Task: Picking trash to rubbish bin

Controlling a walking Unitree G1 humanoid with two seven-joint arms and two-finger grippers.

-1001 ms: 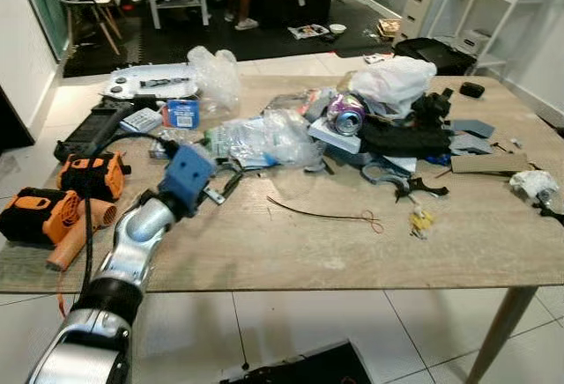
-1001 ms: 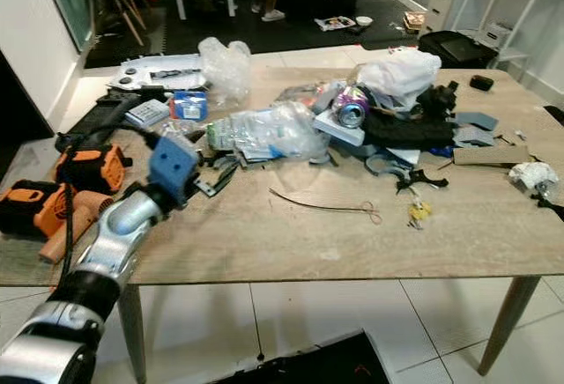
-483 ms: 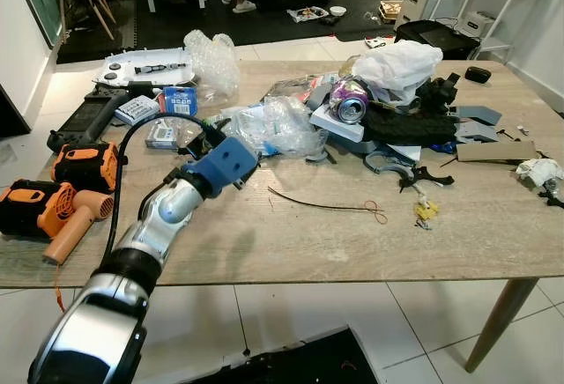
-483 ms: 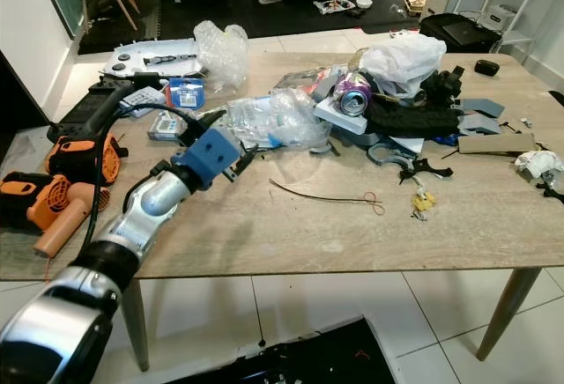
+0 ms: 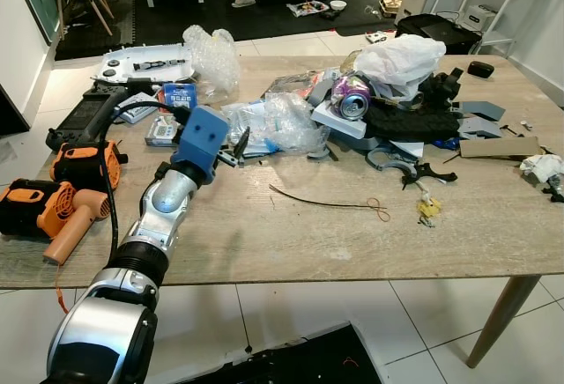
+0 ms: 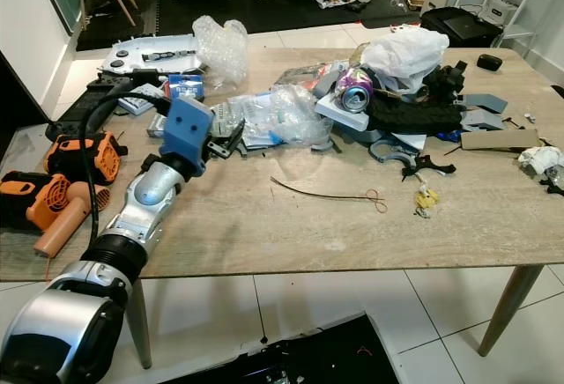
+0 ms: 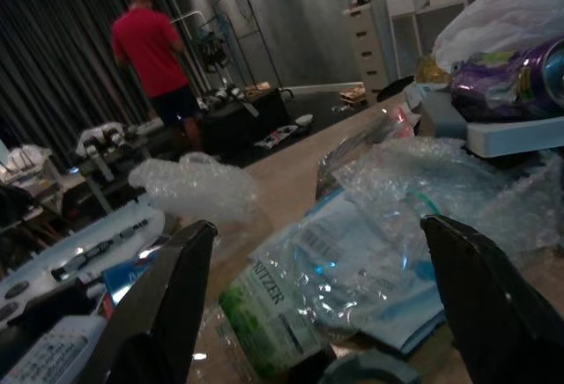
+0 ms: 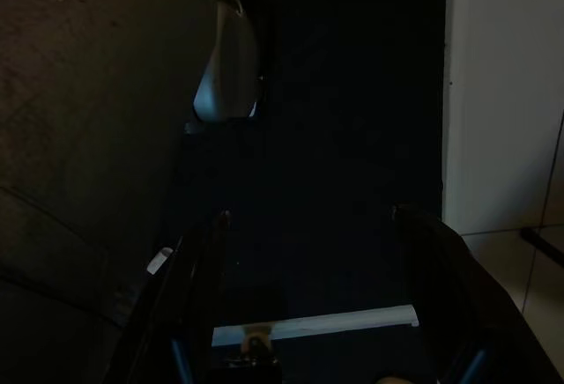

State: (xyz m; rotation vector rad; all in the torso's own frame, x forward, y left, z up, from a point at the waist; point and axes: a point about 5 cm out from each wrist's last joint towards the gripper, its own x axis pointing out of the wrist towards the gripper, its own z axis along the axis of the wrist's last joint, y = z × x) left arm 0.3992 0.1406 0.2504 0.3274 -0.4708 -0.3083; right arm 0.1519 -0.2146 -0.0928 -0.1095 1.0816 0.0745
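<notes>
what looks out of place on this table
A crushed purple can lies on its side on the heap at the far side, beside a white bag. Crumpled clear plastic sprawls just ahead of the open left pincer. A loose wire lies mid-table.

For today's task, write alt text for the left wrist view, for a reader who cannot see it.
Two open black fingers of the left gripper frame a heap of clear plastic packaging on a wooden table. A crushed purple can lies beyond it, and a person in a red top stands in the dim background.
</notes>
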